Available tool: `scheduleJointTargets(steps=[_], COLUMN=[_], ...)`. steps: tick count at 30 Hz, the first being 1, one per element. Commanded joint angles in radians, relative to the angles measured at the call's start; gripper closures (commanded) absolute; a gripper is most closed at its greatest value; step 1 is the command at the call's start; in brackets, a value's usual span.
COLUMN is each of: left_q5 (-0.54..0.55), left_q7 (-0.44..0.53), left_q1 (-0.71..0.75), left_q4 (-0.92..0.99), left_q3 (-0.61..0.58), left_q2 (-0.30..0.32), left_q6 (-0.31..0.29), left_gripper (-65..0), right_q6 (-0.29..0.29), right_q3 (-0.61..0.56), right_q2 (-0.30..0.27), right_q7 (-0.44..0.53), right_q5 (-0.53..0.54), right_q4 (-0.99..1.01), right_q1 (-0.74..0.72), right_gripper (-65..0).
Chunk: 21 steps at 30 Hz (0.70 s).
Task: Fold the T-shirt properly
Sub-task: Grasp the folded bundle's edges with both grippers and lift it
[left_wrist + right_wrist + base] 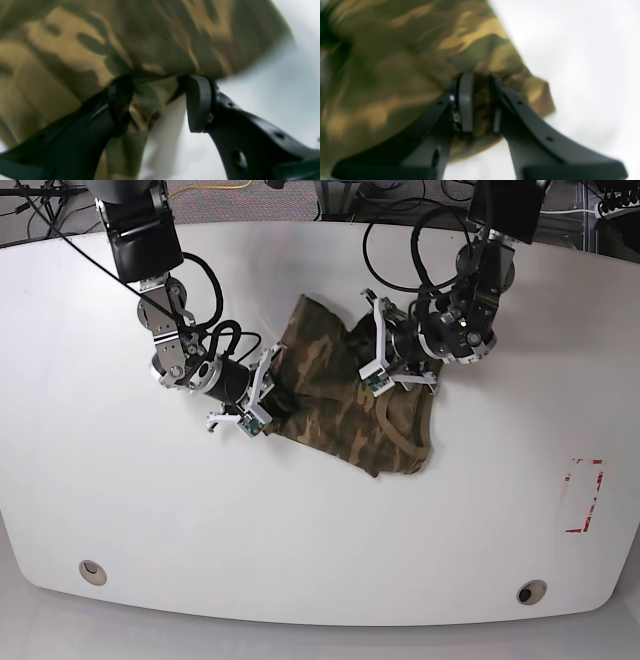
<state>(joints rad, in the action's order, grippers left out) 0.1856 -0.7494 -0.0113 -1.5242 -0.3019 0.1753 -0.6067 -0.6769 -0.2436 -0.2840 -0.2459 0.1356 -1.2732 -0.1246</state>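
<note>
Gripping T-shirt point(395, 62) edge: right hand point(480, 102) | left hand point(156, 100) spread, cloth between its fingers | white table point(300, 530)

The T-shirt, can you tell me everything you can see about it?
The T-shirt is soft camouflage cloth in olive, brown and tan. It lies crumpled and partly folded near the middle of the white table, its neck opening towards the right. The right gripper pinches one edge; the left gripper stands wide with a fold of cloth between its fingers.
</note>
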Motion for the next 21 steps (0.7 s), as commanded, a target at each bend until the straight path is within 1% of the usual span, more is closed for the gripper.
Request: scheduleJointTargets(steps=[1,3,5,6,7,8,9,13,15,20,21], left_q5=[-0.071,-0.071,-0.071,-0.071,-0.071,-0.071,-0.073,-0.076,-0.076,-0.073,-0.073], left_q7=[-0.083,-0.083,-0.083,-0.085,-0.085,-0.085,-0.085,-0.085,-0.085,-0.085,-0.085], left_q1=[-0.025,-0.046,-0.069,-0.085,-0.092,-0.108,-0.121,-0.164,-0.181,-0.215,-0.223], left_q4=[0.034,0.037,0.037,0.037,0.037,0.037,0.037,0.038,0.038,0.038,0.038], left_q3=[0.004,0.002,0.002,0.002,0.002,0.002,0.002,0.004,0.004,0.004,0.004], left_q2=[0.048,0.066,0.088,0.103,0.111,0.129,0.145,0.188,0.198,0.220,0.223], left_q6=[0.023,0.020,-0.002,-0.028,-0.040,-0.074,-0.091,-0.091,-0.091,-0.091,-0.091], left_gripper=[-32.5,-32.5,-32.5,-32.5,-32.5,-32.5,-32.5,-32.5,-32.5,-32.5,-32.5], right_q6=[-0.021,-0.021,-0.021,-0.021,-0.021,-0.021,-0.021,-0.021,-0.017,0.044,0.056], right_q3=[0.022,0.033,0.040,0.042,0.043,0.053,0.062,0.082,0.082,0.079,0.077], right_q2=[-0.005,-0.004,0.007,0.024,0.030,0.041,0.052,0.093,0.108,0.151,0.168], right_q7=[-0.062,-0.062,-0.063,-0.073,-0.079,-0.096,-0.109,-0.149,-0.163,-0.185,-0.185], right_q5=[-0.035,-0.037,-0.037,-0.038,-0.043,-0.044,-0.044,-0.046,-0.046,-0.046,-0.046], right_q4=[-0.039,-0.064,-0.085,-0.105,-0.113,-0.135,-0.151,-0.216,-0.240,-0.297,-0.306], right_q1=[0.059,0.093,0.122,0.142,0.148,0.168,0.185,0.239,0.259,0.296,0.305], right_gripper=[-10.3,-10.3,-10.3,-10.3,-10.3,-10.3,-10.3,-10.3,-10.3,-10.3,-10.3])
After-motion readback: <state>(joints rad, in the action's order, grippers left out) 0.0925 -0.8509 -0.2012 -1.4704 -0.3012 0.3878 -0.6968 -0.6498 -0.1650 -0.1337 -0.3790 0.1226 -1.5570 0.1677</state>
